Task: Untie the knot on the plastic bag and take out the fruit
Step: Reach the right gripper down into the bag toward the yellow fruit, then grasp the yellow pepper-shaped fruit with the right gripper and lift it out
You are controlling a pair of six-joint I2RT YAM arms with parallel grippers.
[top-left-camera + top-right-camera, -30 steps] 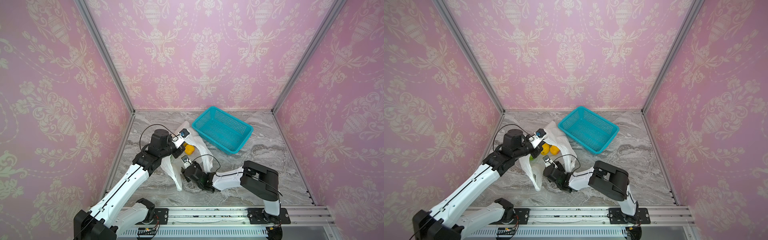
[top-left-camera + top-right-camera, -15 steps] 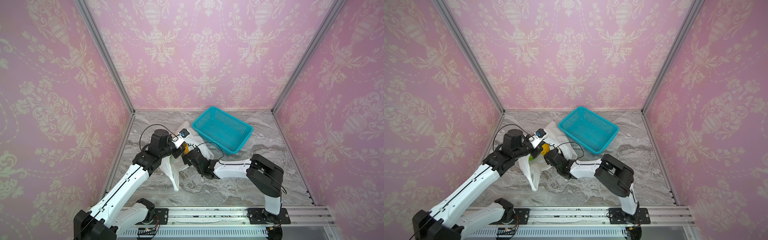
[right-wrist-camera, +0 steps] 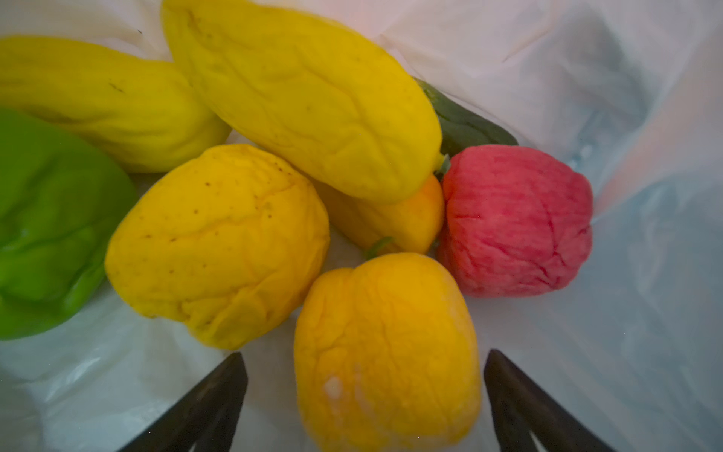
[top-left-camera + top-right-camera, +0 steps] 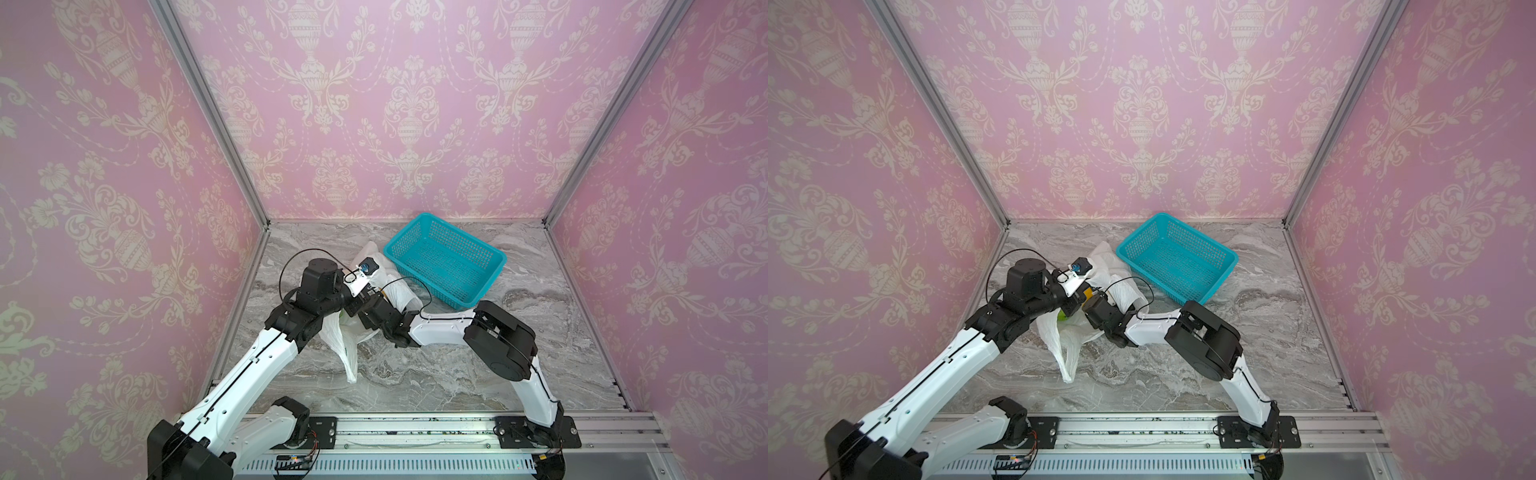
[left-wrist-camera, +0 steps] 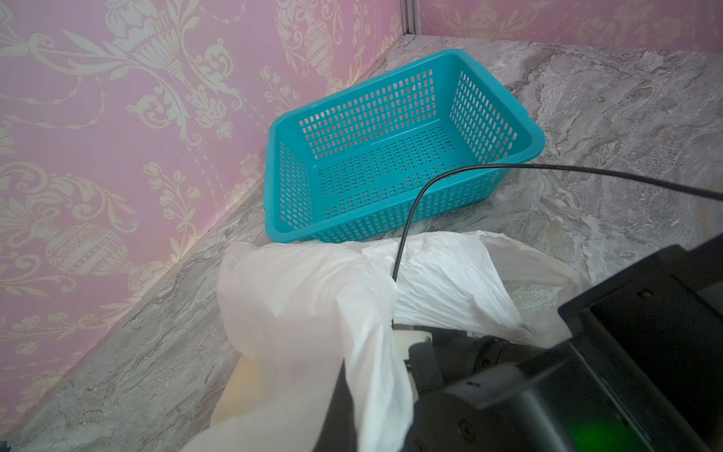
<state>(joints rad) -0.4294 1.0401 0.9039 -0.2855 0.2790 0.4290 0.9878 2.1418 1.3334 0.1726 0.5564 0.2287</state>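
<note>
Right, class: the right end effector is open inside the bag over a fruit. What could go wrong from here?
1. The right end effector straddles the yellow-orange fruit with the plastic bag close beside its fingers; closing could pinch film too.
2. That fruit lies against the pink-red fruit; lifting may drag or roll it.
3. The left end effector is shut on the bag's thin edge; a slip could collapse the mouth.

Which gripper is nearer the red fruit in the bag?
Right. The right gripper is open inside the plastic bag, close beside the red fruit; the left gripper clamps the bag's plastic from outside.
</note>
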